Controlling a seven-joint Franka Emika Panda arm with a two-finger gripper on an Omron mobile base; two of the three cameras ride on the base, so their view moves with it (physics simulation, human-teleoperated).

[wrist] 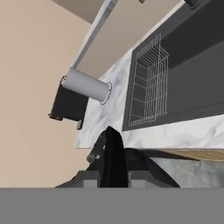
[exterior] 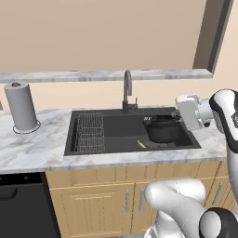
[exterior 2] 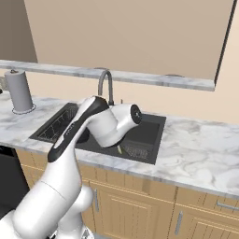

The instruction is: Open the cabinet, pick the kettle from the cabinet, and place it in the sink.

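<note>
The black kettle (exterior: 162, 130) is in the air in front of the black sink (exterior: 120, 135), not yet in it. My gripper (exterior: 175, 116) reaches in from the right at the height of the kettle's arched handle. In the hand view the black handle (wrist: 114, 151) stands upright between my two fingertips, and the gripper (wrist: 113, 176) is shut on it. In the right base view my arm covers the left part of the sink (exterior 2: 148, 133). The cabinet under the counter is in view.
A wire dish rack (exterior: 89, 132) stands at the sink's left end, and the dark faucet (exterior: 127, 90) rises behind it. A paper towel roll (exterior: 21, 107) stands on the marble counter at the left. A small pale green item (exterior: 141, 144) lies near the sink's front wall.
</note>
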